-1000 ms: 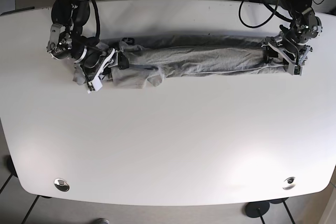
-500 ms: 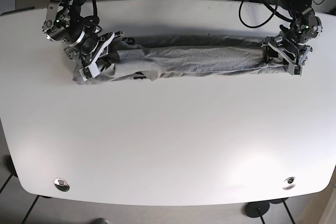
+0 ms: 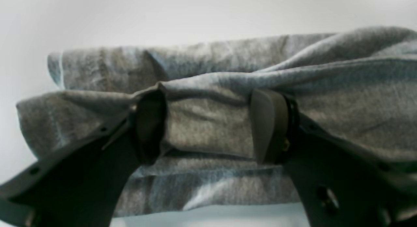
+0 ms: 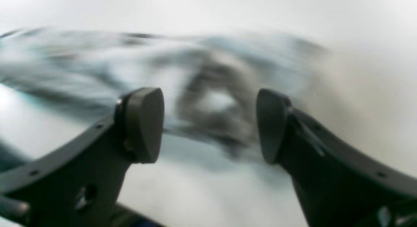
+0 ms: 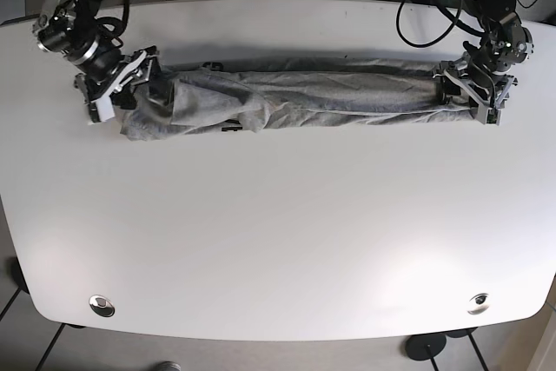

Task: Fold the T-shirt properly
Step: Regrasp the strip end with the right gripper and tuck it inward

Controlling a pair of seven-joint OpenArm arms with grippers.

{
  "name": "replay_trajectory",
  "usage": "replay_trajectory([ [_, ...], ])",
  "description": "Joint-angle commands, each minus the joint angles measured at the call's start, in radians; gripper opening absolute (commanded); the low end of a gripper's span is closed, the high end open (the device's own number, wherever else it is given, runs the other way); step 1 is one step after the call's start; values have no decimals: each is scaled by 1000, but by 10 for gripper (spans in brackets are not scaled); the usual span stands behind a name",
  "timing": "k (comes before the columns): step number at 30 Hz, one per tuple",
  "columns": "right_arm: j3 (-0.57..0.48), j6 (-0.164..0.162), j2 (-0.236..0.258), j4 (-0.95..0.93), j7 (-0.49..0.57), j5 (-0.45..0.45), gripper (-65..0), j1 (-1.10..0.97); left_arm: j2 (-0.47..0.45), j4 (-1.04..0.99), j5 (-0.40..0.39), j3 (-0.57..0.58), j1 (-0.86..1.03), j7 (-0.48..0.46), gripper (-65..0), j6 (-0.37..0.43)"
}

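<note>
Base view shows the T-shirt (image 5: 295, 97) lying as one long grey roll across the far half of the white counter (image 5: 278, 232), already narrowed lengthwise, so my guess is the step in hand is tidying or taking hold of its two ends before bringing one over the other. At one end of the shirt the left gripper (image 3: 208, 126) has its jaws set a moderate way apart with a thick bundle of layers bunched between the pads; from the wrist view it is not yet a grip on the cloth, though the fabric is puckering around one pad. At the opposite end of the shirt the right gripper (image 4: 208, 126) stands wide and empty, a little clear of the crumpled sleeve area, with nothing between its pads; that wrist picture is badly smeared, so I cannot say how close it is to the cloth. To do this well, I would want the free gripper to come down on the whole stack at that ragged end of the shirt, not just the top layer, since the loose flap beside it looks ready to slip out. Both ends should then rise evenly, keeping the roll taut enough that the middle does not sag or twist.
</note>
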Motion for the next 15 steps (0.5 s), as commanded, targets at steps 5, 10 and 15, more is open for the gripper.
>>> replay_trajectory([
  [5, -201, -2, 7, -40, 30, 20, -336, 41, -8, 2, 22, -1, 3, 39, -261, 4],
  [10, -291, -88, 55, -252, 141, 8, -463, 84, -8, 2, 22, -2, 4, 41, -261, 4],
  [15, -310, -91, 73, -393, 224, -106, -484, 109, -8, 6, 15, -5, 3, 47, -261, 4],
])
